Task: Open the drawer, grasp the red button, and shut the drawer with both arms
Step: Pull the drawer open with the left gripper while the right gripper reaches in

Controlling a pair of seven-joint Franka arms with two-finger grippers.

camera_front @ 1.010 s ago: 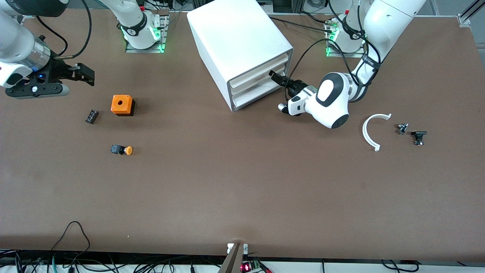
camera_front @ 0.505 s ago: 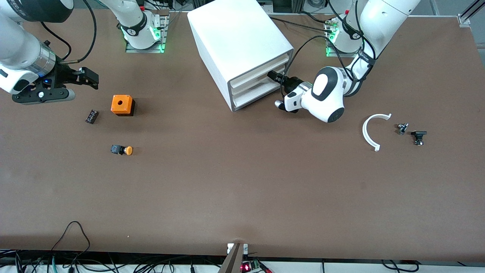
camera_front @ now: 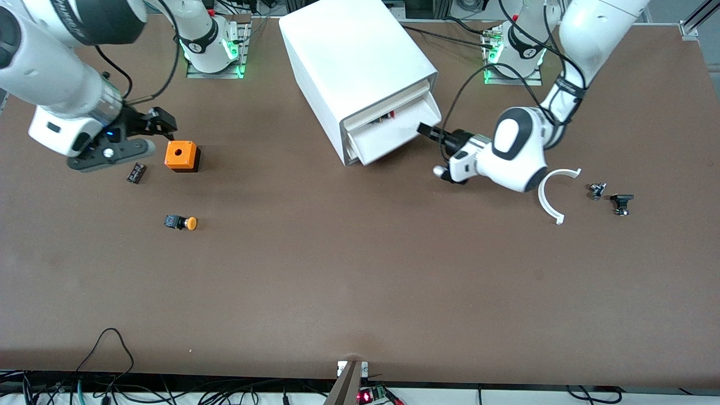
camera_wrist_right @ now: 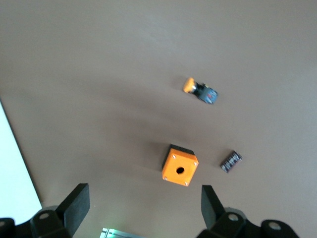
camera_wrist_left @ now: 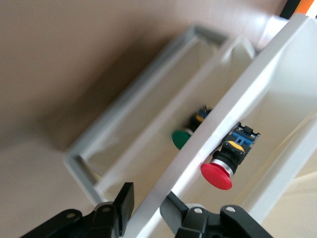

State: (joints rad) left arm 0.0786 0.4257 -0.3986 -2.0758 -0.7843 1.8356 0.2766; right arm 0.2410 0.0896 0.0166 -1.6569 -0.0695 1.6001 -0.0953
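Note:
The white cabinet (camera_front: 354, 56) stands at the table's middle, close to the arms' bases. Its middle drawer (camera_front: 400, 135) is pulled partly out. My left gripper (camera_front: 426, 130) is shut on the drawer's front wall, one finger on each side; in the left wrist view, the left gripper (camera_wrist_left: 148, 203) straddles that wall (camera_wrist_left: 223, 129). The red-capped button (camera_wrist_left: 218, 173) lies inside the drawer and shows as a red speck (camera_front: 389, 116) in the front view. My right gripper (camera_front: 162, 121) is open and empty, over the table beside the orange box (camera_front: 181, 155).
A green-capped button (camera_wrist_left: 181, 138) shows below the drawer's wall. An orange-capped button (camera_front: 181, 223) and a small black part (camera_front: 136, 172) lie near the orange box (camera_wrist_right: 180, 168). A white arc (camera_front: 551, 194) and two small black parts (camera_front: 597, 190) lie toward the left arm's end.
My left gripper has closed on the middle drawer's front and pulled it out, uncovering the red button. My right arm has swung in toward the orange box.

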